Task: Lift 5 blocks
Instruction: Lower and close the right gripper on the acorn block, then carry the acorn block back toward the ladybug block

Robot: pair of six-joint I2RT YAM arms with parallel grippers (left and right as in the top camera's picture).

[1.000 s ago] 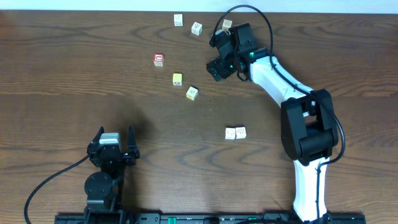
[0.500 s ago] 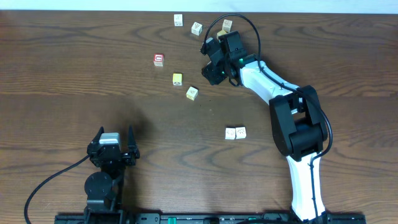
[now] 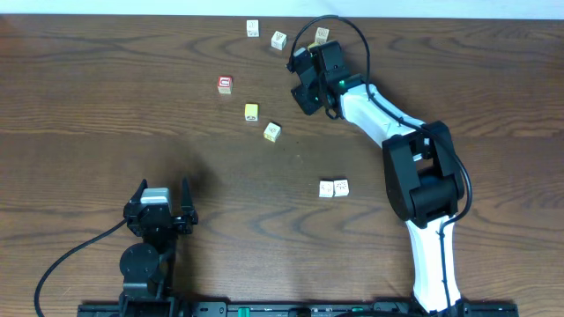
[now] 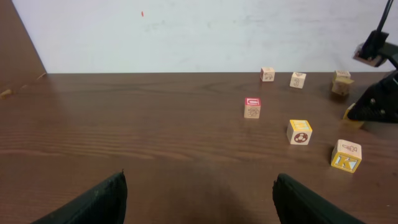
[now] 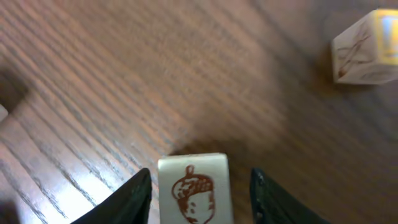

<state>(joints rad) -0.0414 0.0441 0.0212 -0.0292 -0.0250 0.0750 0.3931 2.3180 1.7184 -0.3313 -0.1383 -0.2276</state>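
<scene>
A cream block point(image 5: 193, 186) printed with a brown acorn sits between the fingers of my right gripper point(image 5: 202, 196). The jaws are open, with a thin gap on its left and a wider one on its right. From overhead the right gripper point(image 3: 303, 92) hides this block. More blocks lie around: three at the back point(image 3: 253, 28) point(image 3: 278, 40) point(image 3: 322, 35), two yellow-faced ones point(image 3: 251, 111) point(image 3: 271, 131), and a touching pair point(image 3: 333, 187). My left gripper point(image 3: 161, 198) rests open at the near left, far from every block, its jaws point(image 4: 199, 199) holding nothing.
A red-faced cube point(image 3: 225, 84) sits left of the yellow-faced blocks. Another cream block point(image 5: 364, 46) lies ahead and right of the right gripper. The white right arm point(image 3: 388, 114) stretches from the near right edge across to the back. A pale wall point(image 4: 199, 31) borders the table's far edge.
My right arm has swung a little left and toward the back, and its gripper has settled over one spot. The left arm and the visible blocks have not moved.
</scene>
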